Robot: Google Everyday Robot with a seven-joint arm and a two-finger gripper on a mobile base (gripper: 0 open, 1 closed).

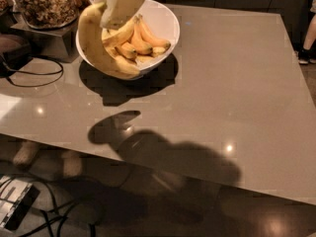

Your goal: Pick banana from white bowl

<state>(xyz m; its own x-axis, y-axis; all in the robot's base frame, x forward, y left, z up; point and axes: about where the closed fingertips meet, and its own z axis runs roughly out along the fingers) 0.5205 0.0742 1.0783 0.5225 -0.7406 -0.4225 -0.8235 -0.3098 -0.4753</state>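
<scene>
The banana (94, 46) is long, curved and pale yellow with brownish marks. It hangs from my gripper (112, 9) at the top of the camera view, in front of the left rim of the white bowl (160, 21). The gripper is shut on the banana's upper part, and its pale fingers (121, 6) come down from the top edge. The banana's lower tip lies in front of the bowl's near wall. Several shorter orange-yellow bananas (140, 41) lie inside the bowl. The bowl stands at the far left of the grey table (232, 83).
A glass jar of brown nuts (44, 4) stands on a dark stand (47, 41) left of the bowl. A black cable (34, 78) loops at the table's left edge. A person's foot (303, 56) is at the far right. Cables and a device (15, 206) lie on the floor.
</scene>
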